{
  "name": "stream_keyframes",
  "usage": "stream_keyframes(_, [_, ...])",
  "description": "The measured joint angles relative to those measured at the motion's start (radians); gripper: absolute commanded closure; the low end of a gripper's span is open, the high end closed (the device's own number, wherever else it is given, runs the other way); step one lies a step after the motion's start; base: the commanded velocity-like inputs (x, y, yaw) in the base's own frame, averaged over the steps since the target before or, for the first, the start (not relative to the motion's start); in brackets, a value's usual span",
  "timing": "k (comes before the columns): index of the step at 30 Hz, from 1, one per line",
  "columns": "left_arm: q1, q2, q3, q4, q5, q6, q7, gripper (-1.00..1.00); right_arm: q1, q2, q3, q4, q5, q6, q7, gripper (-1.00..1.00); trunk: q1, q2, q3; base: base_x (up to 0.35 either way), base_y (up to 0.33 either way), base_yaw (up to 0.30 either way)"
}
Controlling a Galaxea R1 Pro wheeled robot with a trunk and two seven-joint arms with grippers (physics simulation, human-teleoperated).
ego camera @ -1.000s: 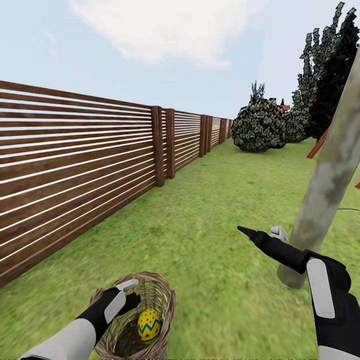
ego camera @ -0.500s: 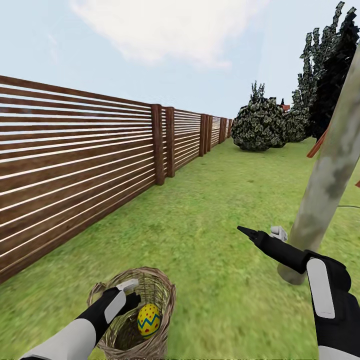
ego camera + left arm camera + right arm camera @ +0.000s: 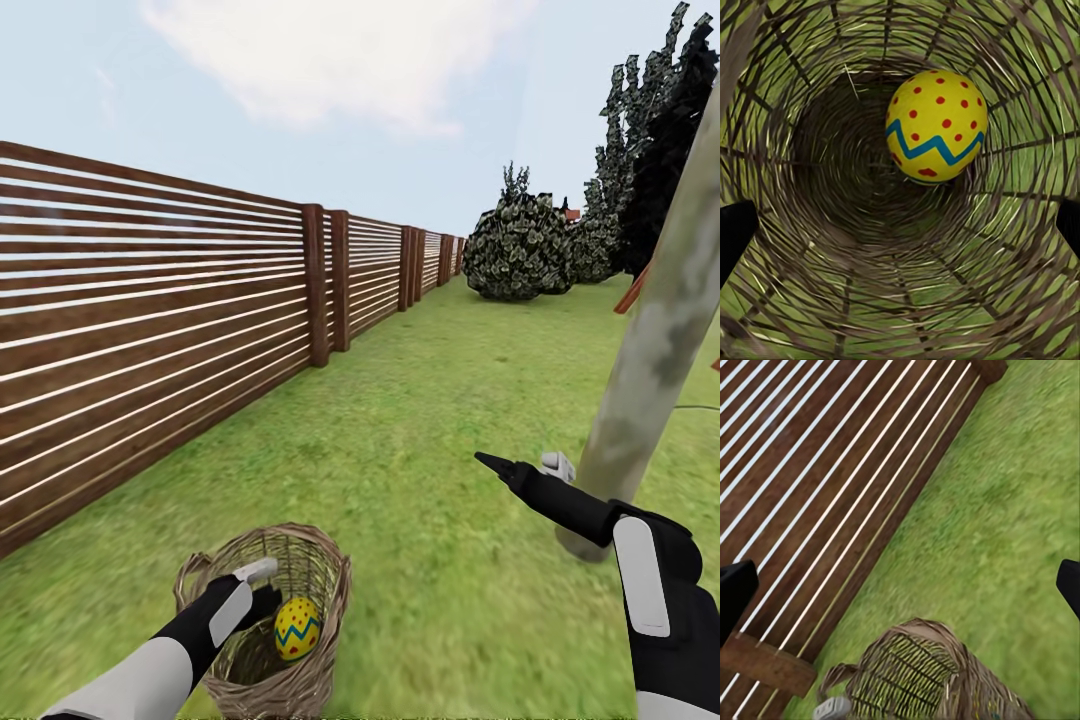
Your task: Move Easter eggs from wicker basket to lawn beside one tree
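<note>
Item: wicker basket, round, loosely woven, standing on the lawn close in front of the robot and well apart from the slatted wooden fence; grass shows through its weave in the left wrist view. Contents: one Easter egg, yellow with red dots and a blue zigzag band, lying against the inner wall rather than at the bottom centre; no other egg is visible inside. Left end effector: held at the basket rim and aimed down into the bowl, its two dark fingertips spread wide at either side of the wrist view, nothing between them; the placement reads as a lined-up reach for the egg, which sits off the line between the fingers and would need a small correction. Right end effector: raised over the grass just beside the tree, fingers apart and empty, apparently parked near the chosen drop spot. Tree: pale mottled trunk, base near the basket, which keeps the carry short. Background: round bush, dark cypresses.
</note>
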Motion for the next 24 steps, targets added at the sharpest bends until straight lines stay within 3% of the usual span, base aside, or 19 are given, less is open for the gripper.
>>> stream_keyframes(6, [0.000, 0.000, 0.000, 0.000, 0.000, -0.001, 0.000, -1.00, 0.000, 0.000, 0.000, 0.000, 0.000, 0.000, 0.000, -1.00, 0.023, -0.042, -0.019, 0.000, 0.000, 0.000])
stream_keyframes(19, [0.000, 0.000, 0.002, -0.001, 0.000, 0.001, 0.000, -1.00, 0.000, 0.000, 0.000, 0.000, -0.001, 0.000, 0.000, -1.00, 0.023, -0.042, -0.019, 0.001, 0.000, 0.000])
stream_keyframes(24, [0.000, 0.000, 0.003, -0.001, 0.000, 0.006, 0.000, -1.00, 0.000, 0.000, 0.000, 0.000, -0.001, 0.000, 0.000, -1.00, 0.023, -0.042, -0.019, 0.171, 0.000, 0.000])
